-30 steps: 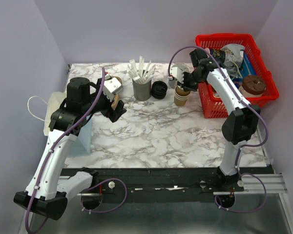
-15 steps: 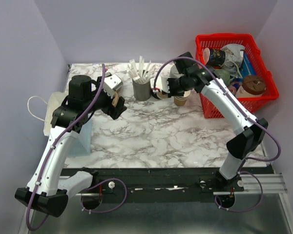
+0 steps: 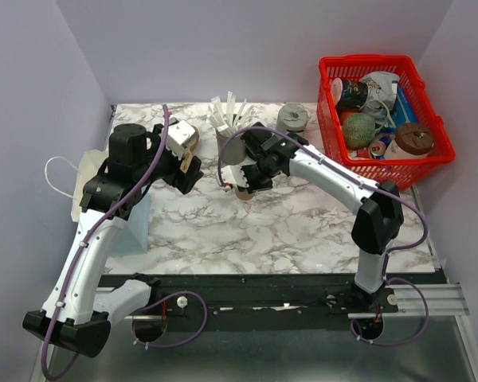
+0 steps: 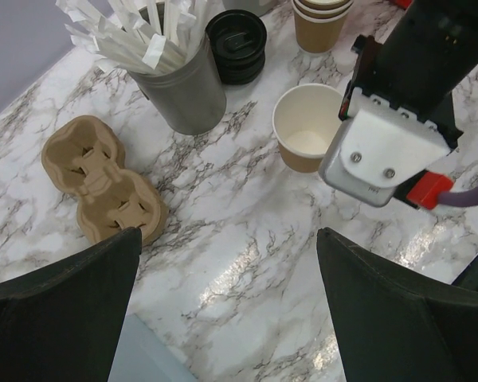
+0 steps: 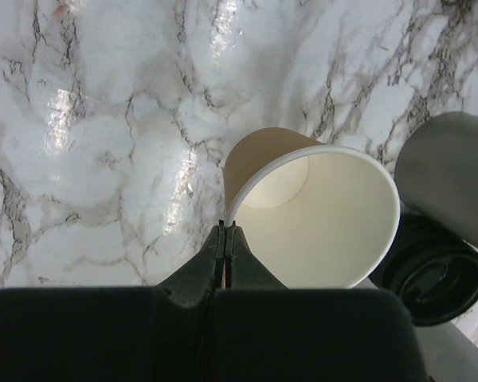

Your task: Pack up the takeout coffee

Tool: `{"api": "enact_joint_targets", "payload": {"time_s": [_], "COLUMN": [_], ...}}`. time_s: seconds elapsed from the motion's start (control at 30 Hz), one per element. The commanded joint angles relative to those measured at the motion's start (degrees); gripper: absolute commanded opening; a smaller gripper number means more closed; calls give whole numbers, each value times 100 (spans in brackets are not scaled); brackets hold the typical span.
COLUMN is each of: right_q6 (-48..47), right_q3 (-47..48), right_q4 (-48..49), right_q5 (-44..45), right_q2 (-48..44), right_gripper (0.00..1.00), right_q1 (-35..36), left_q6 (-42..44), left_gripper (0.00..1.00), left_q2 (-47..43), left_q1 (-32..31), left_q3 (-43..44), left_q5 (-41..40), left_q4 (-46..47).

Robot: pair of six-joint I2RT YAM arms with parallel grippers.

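Observation:
No cup with a black lid shows. My right gripper (image 3: 240,181) (image 5: 229,228) is shut on the rim of a lidless tan paper cup (image 5: 319,215), white inside and empty. The cup (image 4: 307,139) is upright over the marble just in front of the grey tin; I cannot tell whether it touches the table. A stack of black lids (image 4: 237,44) and a stack of lidless paper cups (image 4: 323,20) stand behind it. My left gripper (image 3: 187,171) (image 4: 227,239) is open and empty above the table's left part, near a brown pulp cup carrier (image 4: 103,187).
A grey tin (image 4: 179,91) (image 3: 231,135) holds white stir sticks. A red basket (image 3: 366,60) of mixed items stands at the back right. A white bag (image 3: 88,171) and a pale blue box (image 3: 135,223) are at the left edge. A grey round canister (image 3: 291,118) is at the back.
My right arm swung left from the cup stack by the basket to the table's middle, carrying one lidless cup. The left arm has barely moved.

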Motion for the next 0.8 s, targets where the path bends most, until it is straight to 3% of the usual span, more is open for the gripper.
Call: {"api": "enact_joint_targets", "payload": {"time_s": [0.0,0.43,0.77], "right_q6": [157,219,236], "right_q3": [-129,-506,-752], "right_q4": [576,744,638], "right_q5": [129,50,252], "right_q2": [214,302,162], "right_gripper": [1,8,8], "right_q1": [187,275,415], "left_q6": [114,106,106], "left_gripper": [99,99,99], "left_q2": [-139,-130,-166], "left_q1": [8,8,8], "left_q3": [58,-82,-223], "left_q5": [-217,-173,-112], "left_q4": [16,104,157]}}
